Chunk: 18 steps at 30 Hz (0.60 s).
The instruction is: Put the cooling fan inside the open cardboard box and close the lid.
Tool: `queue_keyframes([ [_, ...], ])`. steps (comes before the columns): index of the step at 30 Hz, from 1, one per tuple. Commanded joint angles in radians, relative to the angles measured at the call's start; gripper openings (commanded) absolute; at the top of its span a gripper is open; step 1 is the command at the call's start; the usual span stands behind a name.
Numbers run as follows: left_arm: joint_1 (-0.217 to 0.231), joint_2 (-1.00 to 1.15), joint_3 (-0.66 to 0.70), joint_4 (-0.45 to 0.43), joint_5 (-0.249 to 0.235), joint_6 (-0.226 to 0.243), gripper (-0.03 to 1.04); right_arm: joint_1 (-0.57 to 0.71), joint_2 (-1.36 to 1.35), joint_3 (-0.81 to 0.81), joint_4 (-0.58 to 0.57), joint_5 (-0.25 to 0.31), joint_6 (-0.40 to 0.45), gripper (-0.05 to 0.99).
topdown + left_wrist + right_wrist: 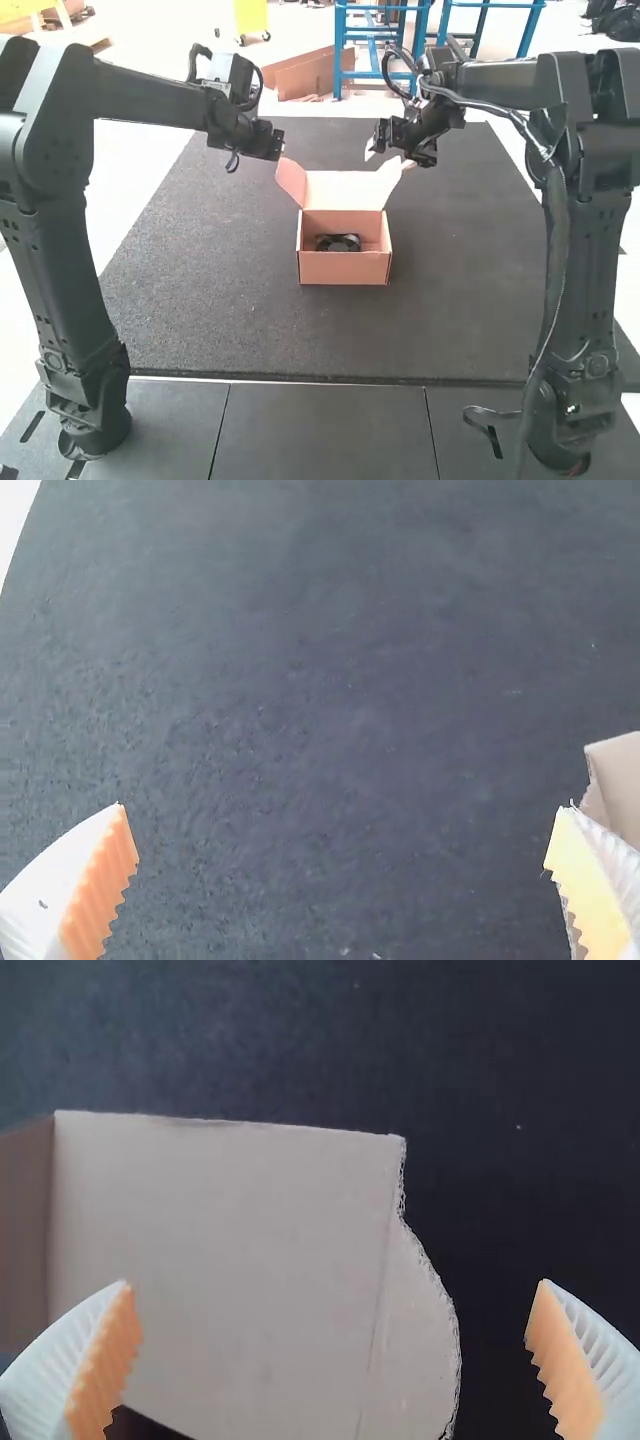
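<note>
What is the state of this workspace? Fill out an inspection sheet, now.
surface: dark speckled mat, lying flat.
job's things: cardboard box mid-mat, lid standing open; cooling fan inside the box.
clutter: nothing seen.
grippers: left gripper open, beside the lid's side edge; right gripper open, over the lid's flap.
cables: black cable hanging along the right arm; loop behind the left gripper.
surroundings: black base panels in front of the mat.
</note>
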Motion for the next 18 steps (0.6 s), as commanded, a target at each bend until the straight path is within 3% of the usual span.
queue_keyframes([
  [1,-0.009,-0.03,0.011,0.003,-0.082,0.007,0.97,-0.022,-0.002,0.035,-0.003,-0.014,-0.004,0.88],
  [5,-0.009,-0.026,-0.017,0.011,-0.1,0.028,0.97,-0.022,-0.002,0.046,-0.01,-0.014,-0.004,0.88],
  [13,-0.011,0.016,-0.026,-0.006,-0.093,0.036,0.97,-0.029,-0.002,0.077,-0.033,-0.031,-0.006,0.88],
  [15,-0.011,0.019,-0.023,0.002,-0.065,0.032,0.97,-0.035,-0.002,0.078,-0.041,-0.035,-0.006,0.88],
  [18,-0.011,0.019,-0.02,0.019,0.029,0.019,0.97,-0.042,-0.002,0.08,-0.044,-0.037,-0.006,0.88],
])
